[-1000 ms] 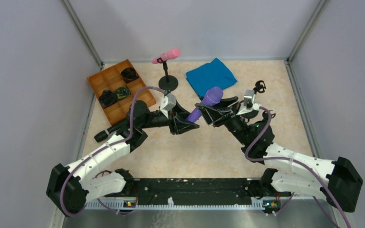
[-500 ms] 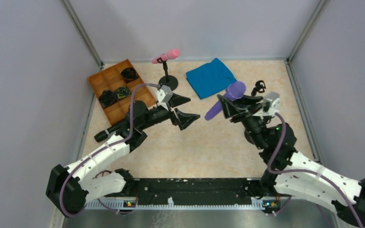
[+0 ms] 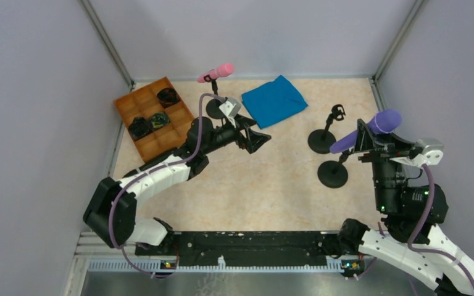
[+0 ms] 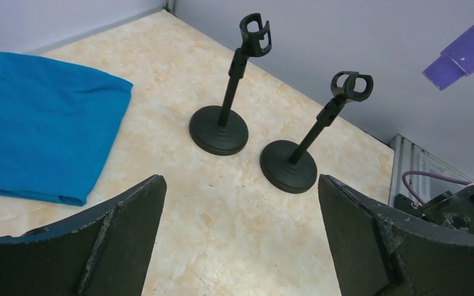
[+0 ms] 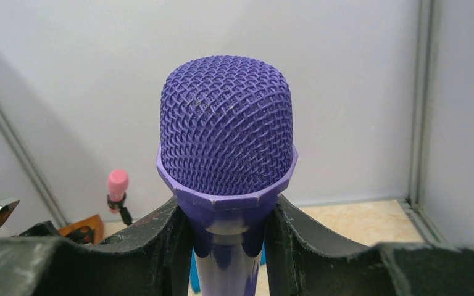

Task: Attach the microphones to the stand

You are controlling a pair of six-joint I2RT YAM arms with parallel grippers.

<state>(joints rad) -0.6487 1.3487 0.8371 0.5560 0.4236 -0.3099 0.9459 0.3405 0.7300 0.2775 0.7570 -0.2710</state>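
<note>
Purple microphone (image 3: 385,121): right pincer (image 3: 366,134) pinching its neck; left pincer (image 4: 241,185) spread.
Long axis slanted, head toward right wall; orange tray (image 3: 137,98): dark items in three compartments.

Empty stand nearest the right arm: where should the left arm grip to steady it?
Slanted post, mid-height, approached level from the blue cloth side, fingers straddling it. The disc base lies flat and wide; the clip must stay free for the purple microphone.
</note>
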